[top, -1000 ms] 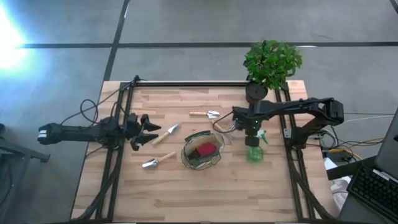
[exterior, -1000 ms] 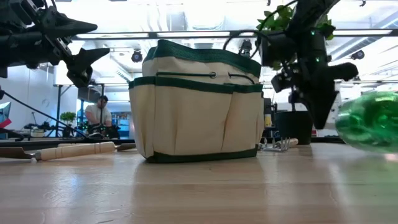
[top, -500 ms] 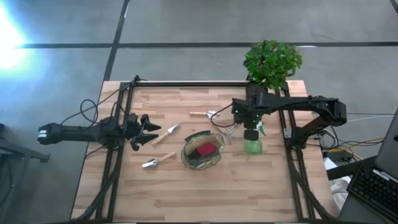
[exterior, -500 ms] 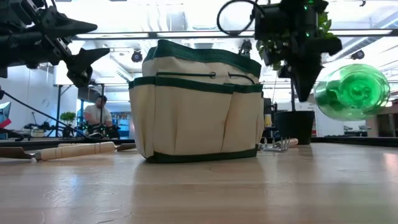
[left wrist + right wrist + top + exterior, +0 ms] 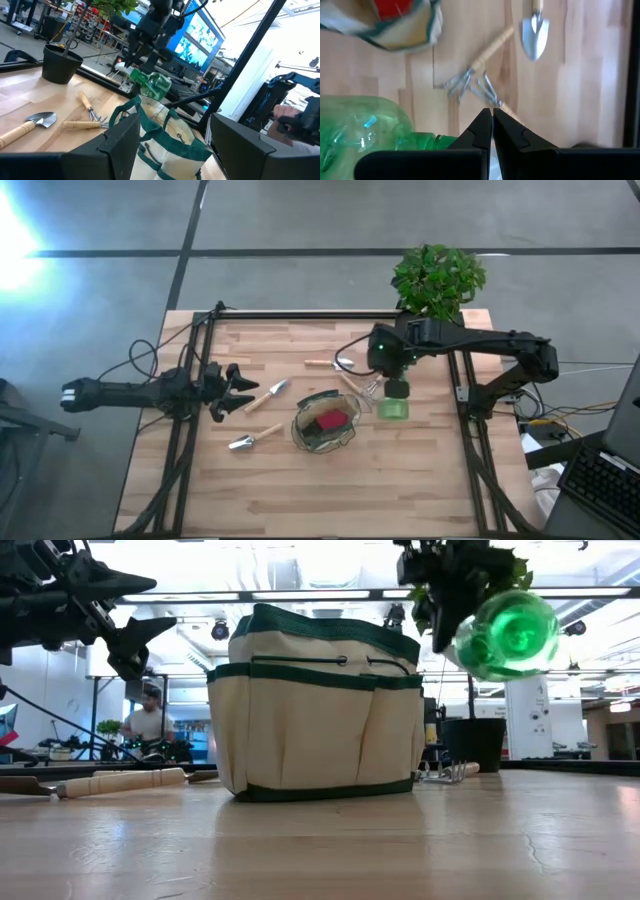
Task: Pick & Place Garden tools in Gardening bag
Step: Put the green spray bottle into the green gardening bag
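I have the right pincer [image 5: 397, 388] closed on the neck of a green spray bottle [image 5: 505, 633], carried clear of the worktop [image 5: 300, 490] just beside the gardening bag [image 5: 326, 421]. The bottle looks light, stiff plastic and slick, so the neck is my safest hold. The bag is soft-sided and may sag if bumped. Wooden-handled trowels [image 5: 262, 396] and a fork [image 5: 475, 75] lie around it; I'd take those mid-handle. My left pincer [image 5: 232, 390] waits spread open, empty, near the left edge.

A potted green plant [image 5: 437, 280] stands at the far right corner of the wooden worktop [image 5: 300, 490]. A clear green bottle [image 5: 392, 408] is raised above the boards. A person [image 5: 148, 720] sits in the room behind.
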{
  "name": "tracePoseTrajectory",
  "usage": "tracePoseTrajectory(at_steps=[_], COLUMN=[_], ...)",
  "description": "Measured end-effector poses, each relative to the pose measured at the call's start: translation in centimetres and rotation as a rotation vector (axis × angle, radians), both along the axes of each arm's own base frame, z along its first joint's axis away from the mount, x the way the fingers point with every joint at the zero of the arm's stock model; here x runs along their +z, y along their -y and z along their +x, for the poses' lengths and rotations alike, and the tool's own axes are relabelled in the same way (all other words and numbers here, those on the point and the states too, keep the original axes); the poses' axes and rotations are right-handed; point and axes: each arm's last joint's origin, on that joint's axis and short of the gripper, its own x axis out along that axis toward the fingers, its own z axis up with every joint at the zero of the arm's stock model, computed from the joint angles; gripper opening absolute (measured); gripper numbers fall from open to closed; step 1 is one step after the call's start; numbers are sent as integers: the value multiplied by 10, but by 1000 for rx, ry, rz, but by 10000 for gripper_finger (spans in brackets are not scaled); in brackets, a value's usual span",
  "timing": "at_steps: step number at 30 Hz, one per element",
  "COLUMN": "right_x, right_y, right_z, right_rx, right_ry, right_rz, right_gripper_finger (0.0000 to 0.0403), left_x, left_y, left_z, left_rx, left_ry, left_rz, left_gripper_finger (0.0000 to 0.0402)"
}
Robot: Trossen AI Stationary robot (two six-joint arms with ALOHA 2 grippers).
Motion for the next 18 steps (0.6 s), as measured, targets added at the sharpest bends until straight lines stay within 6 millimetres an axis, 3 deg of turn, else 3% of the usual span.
tracePoseTrajectory(at_steps=[18], right_x=[44], right_y=[-35], right_z=[28], right_rx=[248], right_ry=[330], right_rz=[-103], right_gripper_finger=[8], left_x=[0], left_y=[0], left_z=[0], left_rx=[0], left_ry=[0], left_rz=[0], left_gripper_finger=[245])
